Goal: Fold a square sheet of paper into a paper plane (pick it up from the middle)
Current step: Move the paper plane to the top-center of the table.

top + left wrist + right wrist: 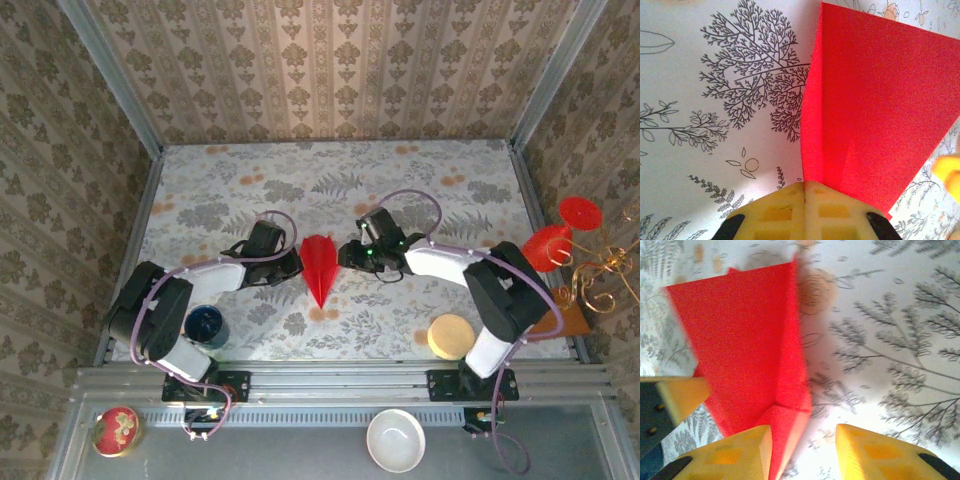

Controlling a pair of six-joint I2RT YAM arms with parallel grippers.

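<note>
Currently, item one: paper plane [319, 266], bright red, slim pointed dart, at middle of table [400, 190] between my two arms, tip toward arm bases. Item two: my left tool [805, 194], yellow pads pressed together, clamped on plane's left edge. Item three: my right tool [802, 437], jaws apart (plane's folded corner sits between them, nearer one pad).

Floral tablecloth [400, 190], blue cup [205, 325], white bowl [395, 440], red floral tin [116, 430], tan disc [450, 336]
</note>
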